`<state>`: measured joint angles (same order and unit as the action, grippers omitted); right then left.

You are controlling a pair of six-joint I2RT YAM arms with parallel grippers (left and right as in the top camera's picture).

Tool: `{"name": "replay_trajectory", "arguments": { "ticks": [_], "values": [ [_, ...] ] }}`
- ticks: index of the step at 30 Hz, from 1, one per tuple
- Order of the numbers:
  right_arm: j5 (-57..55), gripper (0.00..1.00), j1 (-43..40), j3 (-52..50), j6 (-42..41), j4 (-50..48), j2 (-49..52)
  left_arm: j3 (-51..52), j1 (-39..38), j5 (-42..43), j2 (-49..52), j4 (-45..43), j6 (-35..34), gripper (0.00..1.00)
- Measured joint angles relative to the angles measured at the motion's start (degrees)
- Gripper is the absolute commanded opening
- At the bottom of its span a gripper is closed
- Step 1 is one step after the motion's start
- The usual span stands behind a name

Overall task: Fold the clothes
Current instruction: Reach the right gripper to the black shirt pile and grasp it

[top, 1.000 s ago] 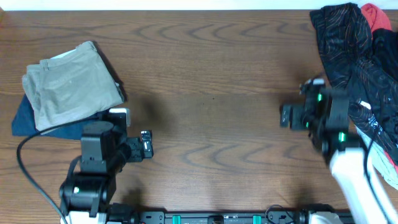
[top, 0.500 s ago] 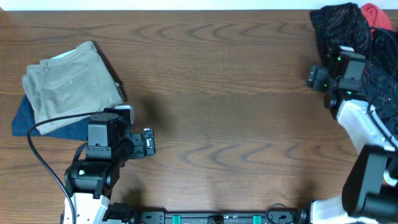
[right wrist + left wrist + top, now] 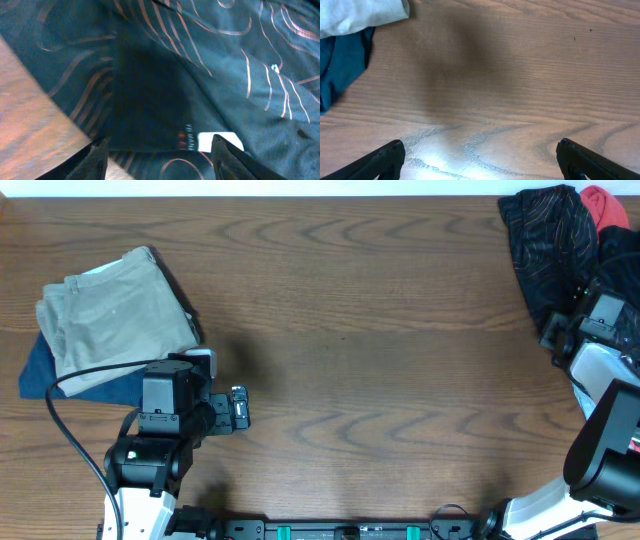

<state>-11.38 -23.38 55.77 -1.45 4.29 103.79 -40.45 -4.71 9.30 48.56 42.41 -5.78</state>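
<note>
Wood desk (image 3: 340, 330), far right corner: right gripper (image 3: 158, 146) gaping over the jersey (image 3: 200, 60), I'd pinch one edge layer only; left gripper (image 3: 480, 155) gaping, empty

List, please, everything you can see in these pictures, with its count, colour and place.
table: one, brown wood, under everything
jersey: one, black with copper-orange lines, crumpled at the far right corner
red garment: one, red, behind the jersey at the far right edge
trousers: one pair, khaki-beige, folded on the left side
navy garment: one, navy, under the trousers
left gripper: one, black, near left, open over bare table beside the trousers
right gripper: one, black, far right, fingers apart over the jersey
</note>
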Motion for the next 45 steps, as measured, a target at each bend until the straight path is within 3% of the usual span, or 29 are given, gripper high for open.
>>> {"name": "replay_trajectory", "arguments": {
  "ticks": [10,26,36,41,45],
  "values": [
    [2.5,0.72,-0.2,0.0,0.0,0.2,1.3,0.0,0.0,0.0,0.0,0.0,0.0,0.98],
    [4.1,0.7,-0.2,0.0,0.0,-1.3,2.1,0.0,0.0,0.0,0.0,0.0,0.0,0.98],
    [4.1,0.48,-0.2,0.0,0.0,-2.9,3.6,0.0,0.0,0.0,0.0,0.0,0.0,0.98],
    [4.2,0.27,-0.2,0.0,0.0,-3.0,3.6,0.0,0.0,0.0,0.0,0.0,0.0,0.98],
    [4.1,0.03,-0.2,0.0,0.0,-3.1,3.6,0.0,0.0,0.0,0.0,0.0,0.0,0.98]
  ]
}}
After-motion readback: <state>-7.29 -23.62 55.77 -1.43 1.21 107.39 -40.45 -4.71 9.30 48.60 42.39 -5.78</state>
